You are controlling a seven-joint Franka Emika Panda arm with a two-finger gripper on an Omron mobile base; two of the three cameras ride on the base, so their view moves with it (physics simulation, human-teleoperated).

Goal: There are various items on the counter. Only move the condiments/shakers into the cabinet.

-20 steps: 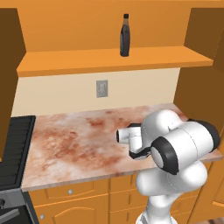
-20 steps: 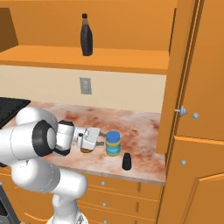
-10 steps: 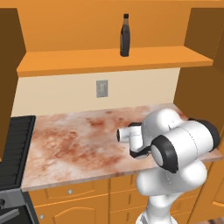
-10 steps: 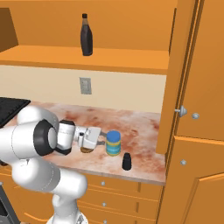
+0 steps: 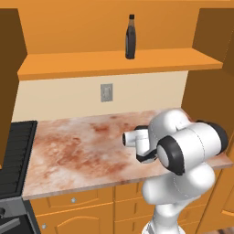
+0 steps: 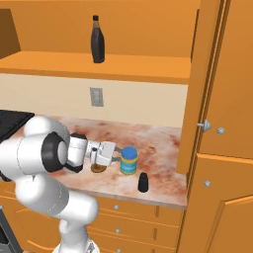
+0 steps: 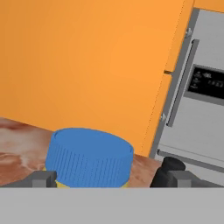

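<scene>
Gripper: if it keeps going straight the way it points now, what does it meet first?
Most likely the blue-lidded jar: it sits ahead, left of centre between the fingertips of the open gripper. The small black shaker stands off to the side.

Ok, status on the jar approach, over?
Gripper open, level with blue-lidded jar, not gripping. Bottle on cabinet shelf. Black shaker on counter; pastry under the hand.

You won't find any writing you can read here. The dark brown bottle (image 6: 98, 39) on the cabinet (image 6: 99, 66) shelf shows no legible label, and the blue-lidded jar (image 7: 89, 158) has none either. The dark panel (image 7: 206, 83) on the grey appliance in the hand view carries a few pale marks, perhaps lettering, but they are too blurred to make out.
</scene>
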